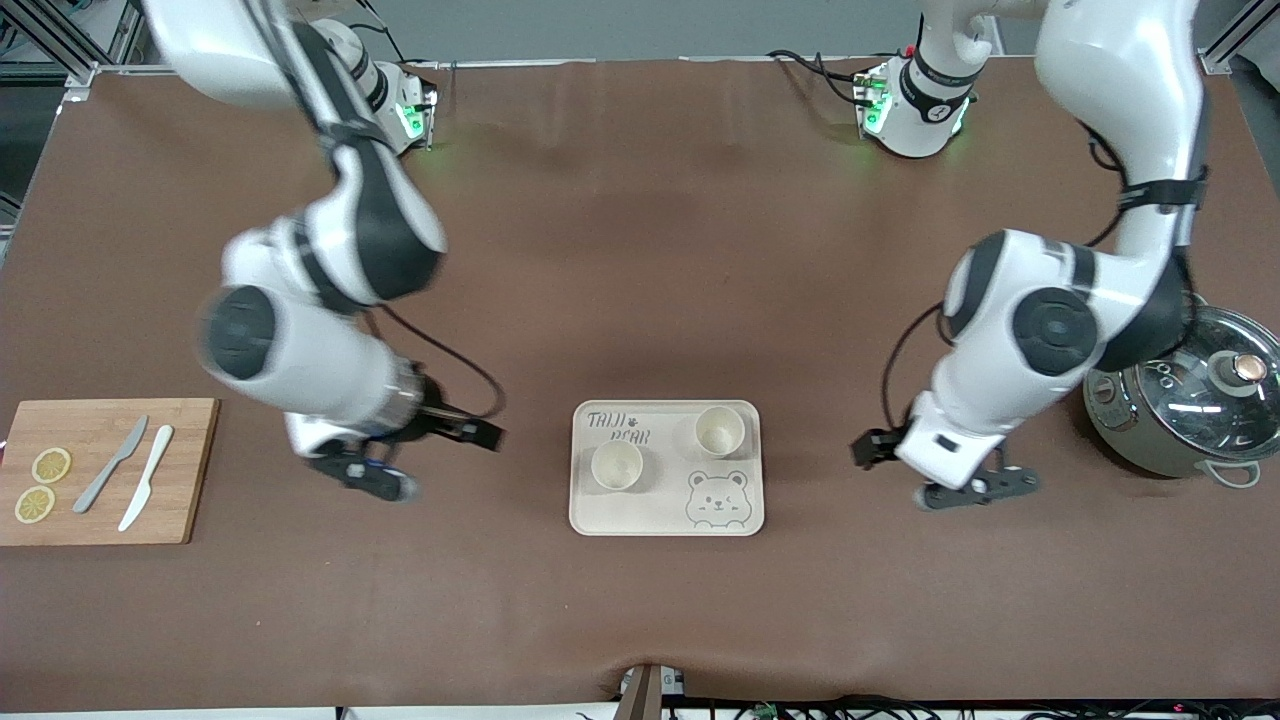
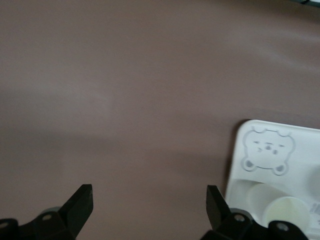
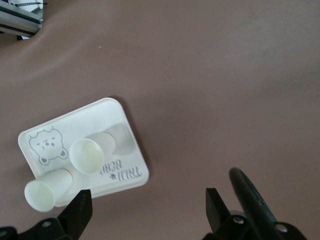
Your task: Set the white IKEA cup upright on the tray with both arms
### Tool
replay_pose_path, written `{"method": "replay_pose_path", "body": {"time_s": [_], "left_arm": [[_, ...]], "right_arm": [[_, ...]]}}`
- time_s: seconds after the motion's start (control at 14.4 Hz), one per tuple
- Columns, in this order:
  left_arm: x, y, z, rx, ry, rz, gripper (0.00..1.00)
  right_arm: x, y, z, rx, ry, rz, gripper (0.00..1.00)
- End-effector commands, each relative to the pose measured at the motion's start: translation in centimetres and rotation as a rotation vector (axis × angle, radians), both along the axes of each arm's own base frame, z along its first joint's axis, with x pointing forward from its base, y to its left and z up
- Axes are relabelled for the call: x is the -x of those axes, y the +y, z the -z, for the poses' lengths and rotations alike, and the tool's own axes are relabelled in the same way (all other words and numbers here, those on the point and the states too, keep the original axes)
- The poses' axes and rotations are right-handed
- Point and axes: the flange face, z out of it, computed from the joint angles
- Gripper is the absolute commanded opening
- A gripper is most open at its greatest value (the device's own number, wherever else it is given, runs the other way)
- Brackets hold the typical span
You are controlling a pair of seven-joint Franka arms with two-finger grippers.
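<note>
Two white cups are standing upright, mouths up, on the cream tray [image 1: 740, 515] at mid-table: one cup [image 1: 617, 465] nearer the front camera, the other cup [image 1: 720, 431] farther from it and toward the left arm's end. The bear drawing [image 1: 718, 499] is sitting at the tray's nearer corner.

The left gripper [image 1: 975, 487] is hovering over bare table between the tray and the lidded pot [image 1: 1190, 405], with nothing in it. The right gripper [image 1: 365, 475] is hovering over bare table between the tray and the wooden cutting board [image 1: 185, 470], likewise empty.

The front view alone is showing the board, which is carrying two lemon slices [image 1: 42, 484] and two knives [image 1: 132, 475], and the pot.

The left wrist view is showing its fingers [image 2: 80, 205] spread wide over brown table, the tray's bear corner at one edge. The right wrist view is showing its fingers [image 3: 80, 212] equally wide apart, with the whole tray and both cups in sight.
</note>
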Motion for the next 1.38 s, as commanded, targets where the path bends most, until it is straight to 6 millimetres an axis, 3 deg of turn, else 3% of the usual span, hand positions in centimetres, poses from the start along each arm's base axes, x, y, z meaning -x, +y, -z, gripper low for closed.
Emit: {"method": "replay_pose_path", "body": {"time_s": [0.0, 0.14, 0.28, 0.42, 0.55, 0.69, 0.83, 1.18, 1.32], "left_arm": [[0.2, 4.8, -3.1, 0.009, -0.003, 0.077, 1.0], [0.4, 5.8, -4.5, 0.005, -0.013, 0.082, 1.0], [1.4, 7.3, -8.0, -0.001, -0.017, 0.066, 1.0], [2.0, 10.9, -11.5, 0.041, -0.021, 0.042, 1.0], [2.8, 11.9, -13.9, 0.031, -0.042, 0.095, 1.0], [3.2, 12.0, -14.3, 0.023, -0.043, 0.144, 1.0], [3.4, 11.6, -14.7, 0.019, -0.049, 0.151, 1.0], [7.2, 11.8, -20.2, -0.006, -0.032, 0.155, 1.0], [7.8, 11.6, -20.6, -0.012, -0.014, 0.169, 1.0]], "right_arm": [[5.3, -4.1, -6.0, 0.087, -0.008, -0.045, 1.0], [8.7, -8.0, -9.3, 0.167, -0.028, -0.108, 1.0], [11.1, -14.6, -11.5, 0.153, -0.047, -0.155, 1.0], [12.9, -20.7, -12.8, 0.143, -0.061, -0.233, 1.0], [14.4, -26.0, -13.7, 0.137, -0.068, -0.279, 1.0], [15.0, -29.5, -13.9, 0.136, -0.077, -0.301, 1.0], [15.1, -29.7, -13.8, 0.135, -0.076, -0.298, 1.0], [14.9, -28.7, -13.8, 0.136, -0.075, -0.312, 1.0], [14.8, -25.3, -14.4, 0.154, -0.077, -0.303, 1.0]]}}
